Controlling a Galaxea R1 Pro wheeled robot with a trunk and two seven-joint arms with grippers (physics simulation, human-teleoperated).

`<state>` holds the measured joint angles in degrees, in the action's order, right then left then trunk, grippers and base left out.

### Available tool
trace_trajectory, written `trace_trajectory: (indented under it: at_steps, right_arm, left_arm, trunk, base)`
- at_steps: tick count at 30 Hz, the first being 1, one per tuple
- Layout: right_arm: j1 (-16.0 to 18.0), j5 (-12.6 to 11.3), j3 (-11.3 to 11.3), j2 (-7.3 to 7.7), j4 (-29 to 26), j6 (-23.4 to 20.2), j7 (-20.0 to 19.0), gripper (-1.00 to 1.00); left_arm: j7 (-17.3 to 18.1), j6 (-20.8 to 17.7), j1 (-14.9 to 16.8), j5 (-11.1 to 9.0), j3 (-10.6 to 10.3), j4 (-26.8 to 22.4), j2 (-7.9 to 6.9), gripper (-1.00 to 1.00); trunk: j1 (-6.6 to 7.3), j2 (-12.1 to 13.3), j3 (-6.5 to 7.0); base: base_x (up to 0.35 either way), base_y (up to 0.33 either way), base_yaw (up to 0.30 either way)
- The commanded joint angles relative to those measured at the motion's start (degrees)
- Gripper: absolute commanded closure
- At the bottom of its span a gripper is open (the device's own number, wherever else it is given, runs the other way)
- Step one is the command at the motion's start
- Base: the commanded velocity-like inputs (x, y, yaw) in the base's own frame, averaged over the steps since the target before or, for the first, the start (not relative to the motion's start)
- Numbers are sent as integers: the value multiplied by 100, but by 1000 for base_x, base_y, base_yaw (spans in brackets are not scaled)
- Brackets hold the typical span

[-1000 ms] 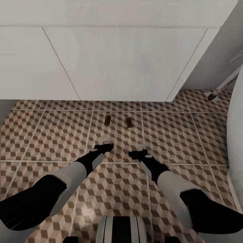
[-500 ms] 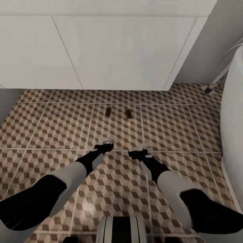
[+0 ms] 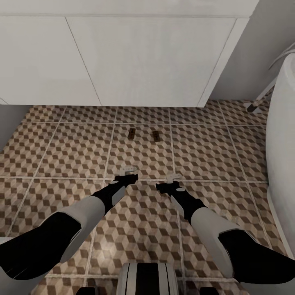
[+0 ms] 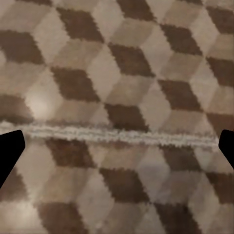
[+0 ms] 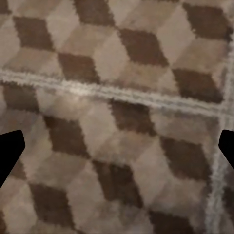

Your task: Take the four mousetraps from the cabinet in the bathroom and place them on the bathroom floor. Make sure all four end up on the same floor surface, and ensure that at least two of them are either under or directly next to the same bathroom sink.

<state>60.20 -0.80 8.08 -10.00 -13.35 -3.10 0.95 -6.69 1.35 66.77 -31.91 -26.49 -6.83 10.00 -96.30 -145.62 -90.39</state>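
Two mousetraps lie flat on the bathroom floor point(image 3: 61, 151), side by side, just in front of the white bathroom sink block point(image 3: 143, 57): the left mousetrap point(image 3: 132, 133) and the right mousetrap point(image 3: 155, 135). My left gripper point(image 3: 128, 169) hovers over the tiles a little nearer to me than the traps, open and holding nothing. My right gripper point(image 3: 173, 177) hangs beside it, also open and empty. Between the left gripper's point(image 4: 117, 146) dark fingertips point(image 4: 9, 151) I see bare cube-pattern tile. The same goes for the right gripper point(image 5: 117, 151). The cabinet is out of view.
The white oval bathtub point(image 3: 282, 143) bulges in along the right edge. A slim white leg with a dark foot point(image 3: 256, 104) stands by the wall behind it. A grey wall strip point(image 3: 10, 123) borders the left. My base point(image 3: 147, 278) is at the bottom.
The whole picture has shifted: sink block and mousetraps sit higher and more floor shows, so the camera moved. Both arms hold the same pose, and both grippers stay open.
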Motion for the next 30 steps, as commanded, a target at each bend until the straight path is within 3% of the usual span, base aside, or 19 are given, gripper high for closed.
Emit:
trace_trajectory:
  at_steps: [1,17,30]
  right_arm:
    - [0,-8,18,0,-9,-32,10,-100]
    - [0,-8,18,0,-9,-32,-1,-100]
    - [0,0,17,0,1,-64,8,-100]
  left_arm:
    - [-26,14,3,-43,-49,1,0,-100]
    - [-26,11,3,-42,-49,3,0,-100]
    - [-55,-44,3,-35,-49,13,0,-100]
  trunk:
    - [1,-1,-3]
    - [1,-1,-3]
    - [35,16,285]
  base:
    - [-12,0,0]
    - [-2,0,0]
    - [0,0,0]
